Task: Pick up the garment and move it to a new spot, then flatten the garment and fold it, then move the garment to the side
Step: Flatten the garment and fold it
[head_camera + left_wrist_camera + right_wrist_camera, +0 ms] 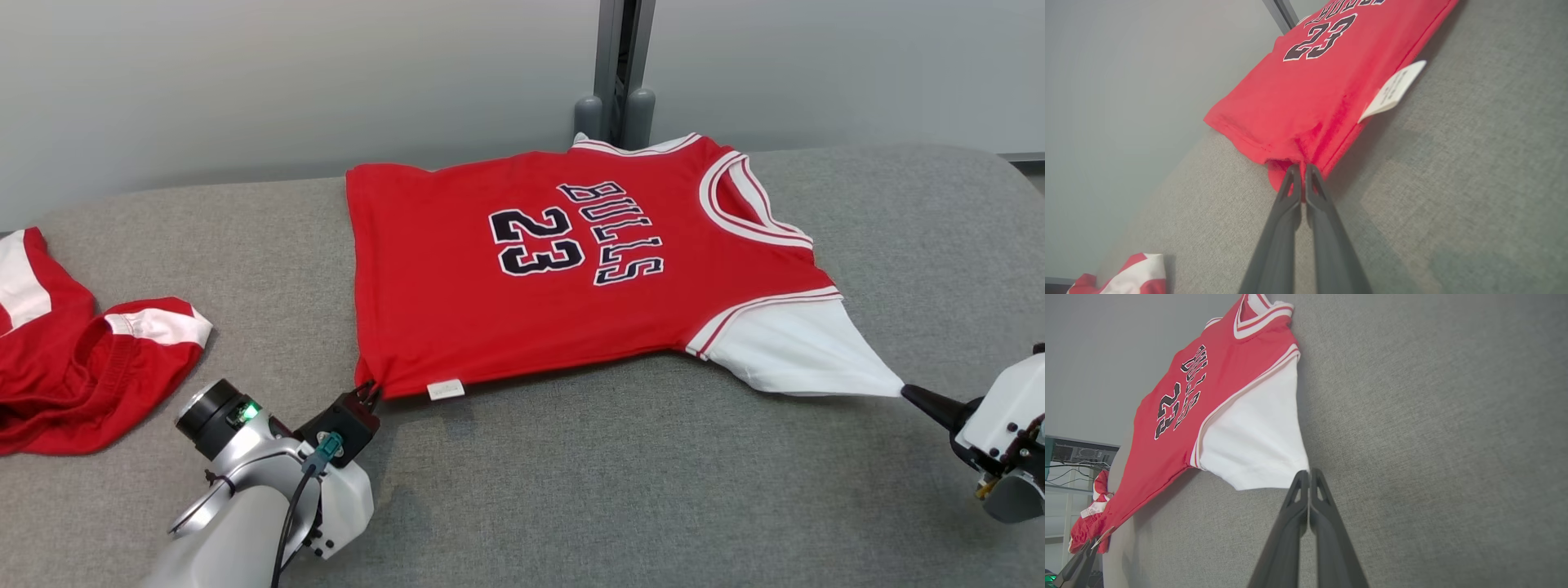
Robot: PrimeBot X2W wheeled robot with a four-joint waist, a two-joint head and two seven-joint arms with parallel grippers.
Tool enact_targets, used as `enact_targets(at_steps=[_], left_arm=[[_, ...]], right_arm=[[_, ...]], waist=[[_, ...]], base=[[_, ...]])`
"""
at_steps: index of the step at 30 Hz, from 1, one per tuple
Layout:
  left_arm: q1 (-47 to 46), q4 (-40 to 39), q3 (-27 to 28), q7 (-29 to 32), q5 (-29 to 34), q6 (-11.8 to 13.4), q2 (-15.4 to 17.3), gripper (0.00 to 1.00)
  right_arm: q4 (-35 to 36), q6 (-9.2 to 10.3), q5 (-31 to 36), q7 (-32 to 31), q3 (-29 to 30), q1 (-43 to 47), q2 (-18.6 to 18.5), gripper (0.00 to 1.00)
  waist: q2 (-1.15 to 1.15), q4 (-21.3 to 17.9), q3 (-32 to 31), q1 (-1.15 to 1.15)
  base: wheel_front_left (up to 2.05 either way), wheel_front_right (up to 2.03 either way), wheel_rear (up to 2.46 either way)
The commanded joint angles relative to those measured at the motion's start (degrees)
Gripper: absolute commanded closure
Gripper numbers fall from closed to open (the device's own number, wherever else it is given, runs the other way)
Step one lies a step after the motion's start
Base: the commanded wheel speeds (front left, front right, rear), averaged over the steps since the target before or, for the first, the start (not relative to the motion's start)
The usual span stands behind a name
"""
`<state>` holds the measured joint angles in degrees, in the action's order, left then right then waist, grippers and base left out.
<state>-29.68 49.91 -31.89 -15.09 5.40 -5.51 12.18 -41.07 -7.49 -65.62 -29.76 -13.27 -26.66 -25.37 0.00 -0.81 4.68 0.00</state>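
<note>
You have the red basketball jersey (571, 286), soft cloth with a black "23" and white sleeves, spread face up on the grey fabric-covered table (620, 506). It lies directly in front of the grey upright post (618, 65) at the back, its far edge reaching almost to the post's foot. Its long axis runs crosswise to the post, with the hem out to the post's left and the collar and sleeves to its right.

Both of your grippers sit on the edge farthest from the post. Your left gripper (369, 392) is pinched tight on the hem corner, red cloth bunching into a small tuck between its dark fingers. The white paper label (446, 390) lies just beside it on the same edge. Your right gripper (906, 390) is pinched tight on the tip of the white sleeve (784, 351), which is drawn out to a taut point. The body looks nearly smooth, so I'd judge flattening is about done and folding comes next.

What matters for that move is that the whole garment lies from both fingertips toward the post. Each arm holds its own end, and neither is nearer. A fold would likely carry this edge toward the post with both arms level, or the panel may skew. The crumpled red-and-white shorts (73, 367) lie well to the post's left, apart from the jersey.
</note>
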Motion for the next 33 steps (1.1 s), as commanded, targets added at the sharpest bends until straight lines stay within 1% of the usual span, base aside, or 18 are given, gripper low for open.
enact_targets(at_steps=[1, 5, 10, 18, 22, 27, 33], left_arm=[[0.7, -0.1, -0.1, 0.0, 0.1, -0.2, 0.7, 1.00], [2.3, -1.0, -1.3, 0.0, -0.6, -0.7, 1.6, 1.00], [3.8, -1.9, -4.0, 0.0, -1.3, -1.6, 3.2, 1.00], [6.2, -5.3, -10.8, 0.8, -4.2, -1.9, 6.8, 1.00], [7.8, -8.8, -14.3, 2.4, -7.0, -1.9, 9.4, 1.00], [9.1, -14.5, -18.2, 5.1, -8.9, -1.9, 14.0, 1.00], [11.4, -22.3, -21.2, 9.0, -11.9, -1.9, 18.3, 1.00]], right_arm=[[0.1, -0.01, -0.2, -0.4, 0.3, 1.1, -0.6, 1.00], [1.6, -0.01, -0.7, -3.4, 1.4, 2.6, -1.5, 1.00], [3.7, -0.01, -0.9, -6.8, 3.1, 4.9, -2.2, 1.00], [8.0, -0.01, -1.2, -13.8, 6.7, 10.1, -3.5, 1.00], [11.0, -0.01, -0.5, -17.2, 8.8, 13.1, -3.6, 1.00], [15.9, -0.01, 0.9, -21.6, 11.4, 17.1, -3.0, 1.00], [22.0, -0.01, 3.5, -28.0, 16.1, 22.0, -0.9, 1.00]], waist=[[0.00, -0.1, -0.3, 0.00], [0.00, -0.2, -1.3, 0.00], [0.00, -0.1, -2.2, 0.00], [0.00, 0.2, -3.8, 0.00], [0.00, 0.2, -4.6, 0.00], [0.00, 0.1, -5.1, 0.00], [0.00, -0.3, -5.8, 0.00]], base=[[0.00, 0.00, 0.00], [0.00, 0.00, 0.00], [0.00, 0.00, 0.00], [0.00, 0.00, 0.00], [0.00, 0.00, 0.00], [0.00, 0.00, 0.00], [0.00, 0.00, 0.00]])
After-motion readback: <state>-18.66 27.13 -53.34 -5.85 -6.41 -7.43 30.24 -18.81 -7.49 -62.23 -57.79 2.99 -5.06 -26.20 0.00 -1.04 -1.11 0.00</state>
